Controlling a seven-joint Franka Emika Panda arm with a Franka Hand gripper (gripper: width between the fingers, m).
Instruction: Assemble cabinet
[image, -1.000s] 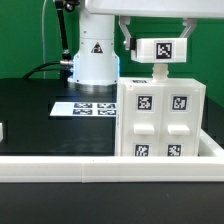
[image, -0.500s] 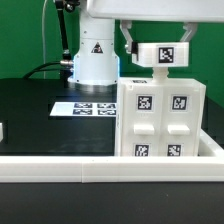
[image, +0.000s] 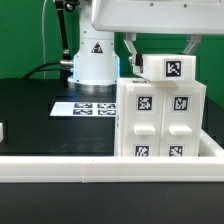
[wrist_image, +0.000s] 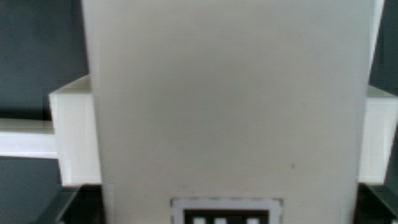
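The white cabinet (image: 160, 120) stands upright at the exterior view's right. Its two front panels carry square marker tags and small knobs. My gripper (image: 160, 52) is directly above it, shut on a white blocky top piece (image: 168, 67) with one tag. That piece sits at the cabinet's top edge, and I cannot tell whether it touches. In the wrist view the held piece (wrist_image: 222, 100) fills the middle with its tag low down, and the cabinet body (wrist_image: 71, 130) shows behind it on both sides. My fingertips show at the bottom left and right there.
The marker board (image: 85, 107) lies flat on the black table left of the cabinet. The white robot pedestal (image: 92, 60) stands behind it. A white rail (image: 100, 166) runs along the front. A small white part (image: 3, 130) shows at the left edge.
My gripper has moved to the exterior view's right and down with the white top piece, bringing it onto the cabinet's top edge. The cabinet has not moved.
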